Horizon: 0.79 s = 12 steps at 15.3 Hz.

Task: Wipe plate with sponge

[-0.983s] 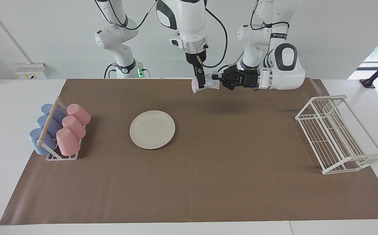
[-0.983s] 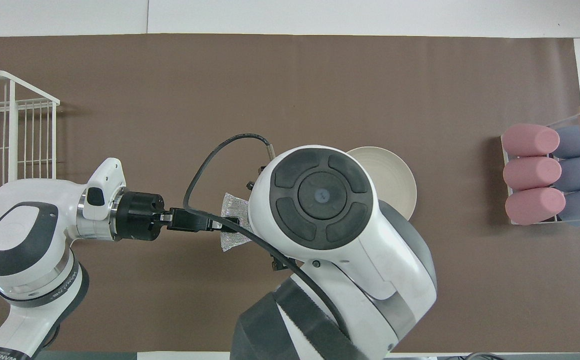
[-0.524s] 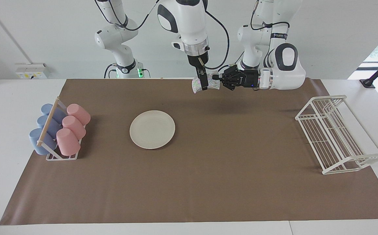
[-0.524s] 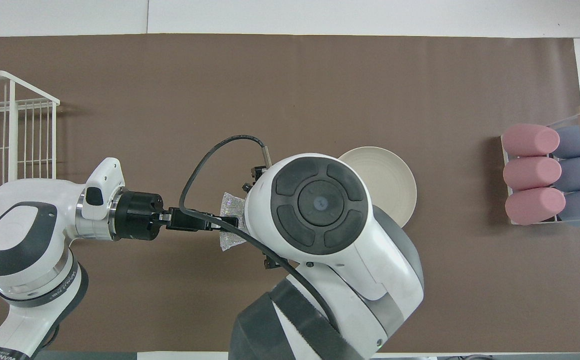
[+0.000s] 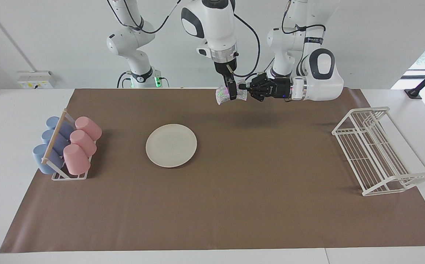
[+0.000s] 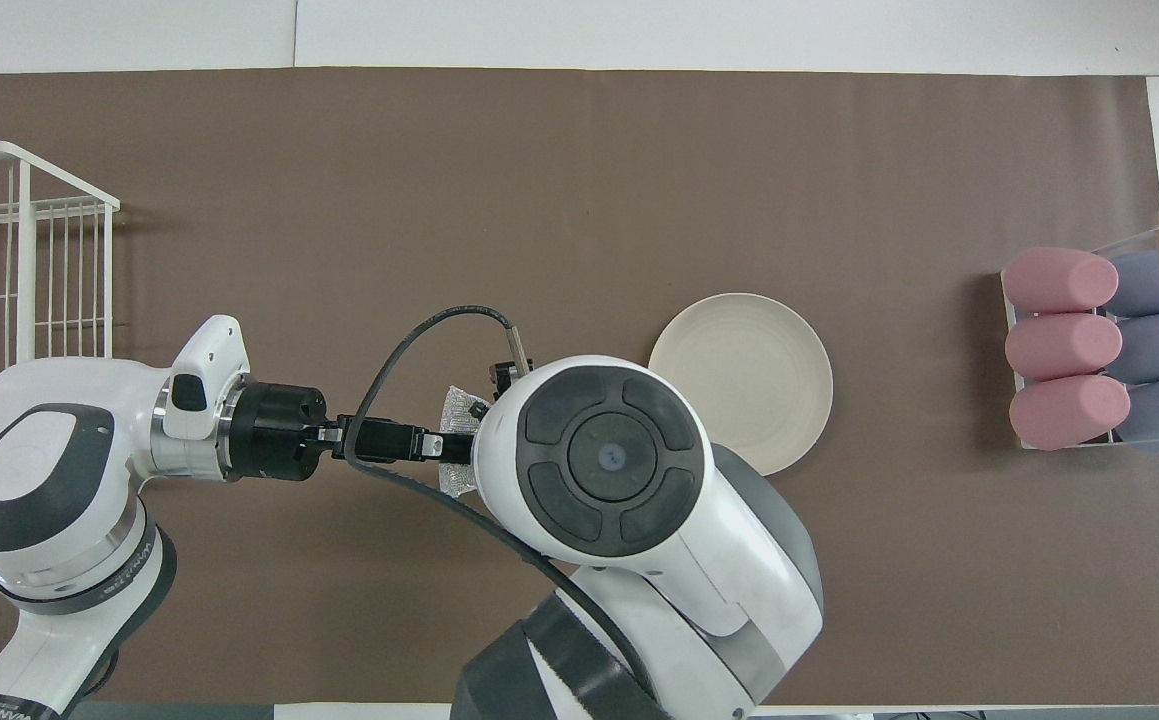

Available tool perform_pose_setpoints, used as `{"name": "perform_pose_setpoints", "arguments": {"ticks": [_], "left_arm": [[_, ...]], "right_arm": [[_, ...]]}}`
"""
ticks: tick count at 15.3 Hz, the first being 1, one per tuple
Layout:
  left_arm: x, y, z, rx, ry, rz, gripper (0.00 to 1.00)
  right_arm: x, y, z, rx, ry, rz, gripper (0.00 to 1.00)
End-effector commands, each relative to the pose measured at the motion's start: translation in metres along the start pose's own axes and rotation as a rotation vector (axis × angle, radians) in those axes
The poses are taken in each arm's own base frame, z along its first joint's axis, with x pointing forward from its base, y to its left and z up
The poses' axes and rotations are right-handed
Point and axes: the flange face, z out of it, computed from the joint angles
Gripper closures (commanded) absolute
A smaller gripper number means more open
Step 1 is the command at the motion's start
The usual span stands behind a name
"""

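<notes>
Sponge (image 5: 230,94), silvery crinkled pad, hangs above the brown mat (image 5: 234,205), pinched by the horizontal left end effector (image 5: 241,87); the vertical right end effector (image 5: 230,94) straddles it, fingers spread. Round cream plate (image 5: 171,145) lies apart.

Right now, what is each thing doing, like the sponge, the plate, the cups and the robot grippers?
sponge: up in the air, pinched by the left gripper.
left gripper: shut on the sponge.
right gripper: open, around the sponge.
plate: flat on the mat, bare.
cups: lying tilted in their holder.
wire rack: holds nothing.
</notes>
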Motion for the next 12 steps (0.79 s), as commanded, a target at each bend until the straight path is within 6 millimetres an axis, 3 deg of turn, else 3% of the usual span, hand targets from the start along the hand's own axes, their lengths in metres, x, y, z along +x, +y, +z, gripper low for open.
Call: {"name": "perform_pose_setpoints", "arguments": {"ticks": [1, 4, 9, 10, 11, 12], "left_arm": [[-0.008, 0.002, -0.002, -0.027, 0.011, 0.014, 1.00], [-0.008, 0.002, -0.003, -0.026, 0.013, 0.014, 1.00], [-0.008, 0.003, 0.003, -0.022, 0.002, 0.019, 1.00], [-0.008, 0.003, 0.003, -0.021, 0.002, 0.012, 0.73], [-0.008, 0.004, 0.003, -0.022, 0.001, -0.005, 0.14], [-0.008, 0.004, 0.003, -0.021, -0.001, -0.025, 0.00]], "right_arm": [[0.005, 0.010, 0.000, -0.027, -0.007, 0.016, 0.53], [0.008, 0.008, -0.001, -0.028, -0.008, 0.032, 0.99], [0.012, 0.007, -0.001, -0.041, -0.006, 0.043, 1.00], [0.015, 0.005, -0.001, -0.046, -0.002, 0.049, 1.00], [0.019, 0.003, -0.002, -0.047, 0.000, 0.057, 1.00], [0.021, 0.001, -0.003, -0.046, 0.001, 0.059, 1.00]]}}
